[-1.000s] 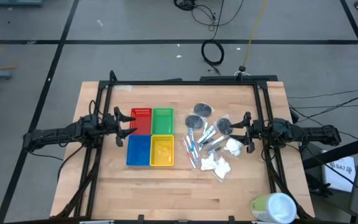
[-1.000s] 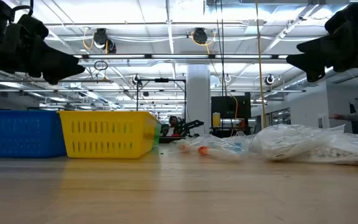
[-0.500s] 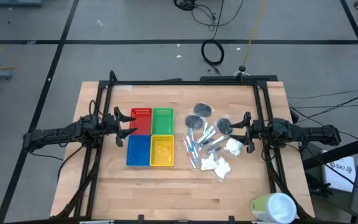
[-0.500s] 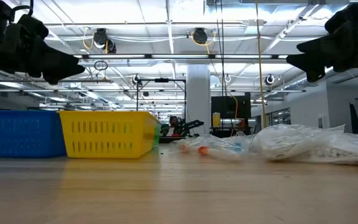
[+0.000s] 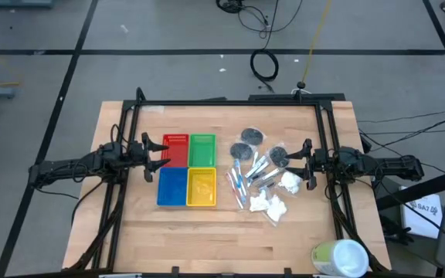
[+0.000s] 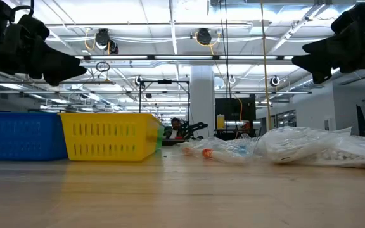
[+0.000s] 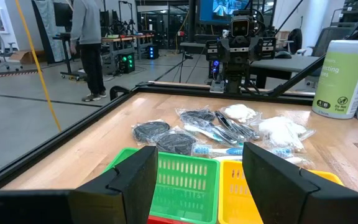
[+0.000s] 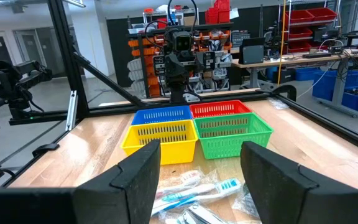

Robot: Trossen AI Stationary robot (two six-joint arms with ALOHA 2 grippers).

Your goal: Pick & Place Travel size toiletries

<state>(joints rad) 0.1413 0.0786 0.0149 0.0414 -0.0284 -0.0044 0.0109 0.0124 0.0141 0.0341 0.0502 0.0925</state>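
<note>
A wooden table [image 5: 207, 239] fills the overhead picture, framed by black rails, with the two dark arms reaching in from its left and right edges. Near the table's middle, toward the left edge, four trays stand touching in a square: red [image 5: 175, 149] and green [image 5: 202, 149] on the far row, blue [image 5: 172, 188] and yellow [image 5: 202, 188] on the near row. At the near right corner a pale green and white cylinder [image 5: 339, 257] lies partly cut off by the picture's edge. Just right of the trays sits the cluster of toiletries: three dark discs [image 5: 252, 137] on its far side, slim tubes [image 5: 255, 171] in the centre, white packets [image 5: 269, 205] on its near side. From table height the pile shows as crinkled clear wrapping whose contents are hard to make out. The left hand [image 5: 161, 152] hovers over the red tray's left edge, fingers [image 7: 120, 180] apart and empty. The right hand [image 5: 306, 164] hovers just beside the cluster on the side toward the right edge, fingers [image 8: 132, 171] apart, nothing between them. A person [image 7: 89, 43] stands in the room beyond, cut off at the shoulders.
</note>
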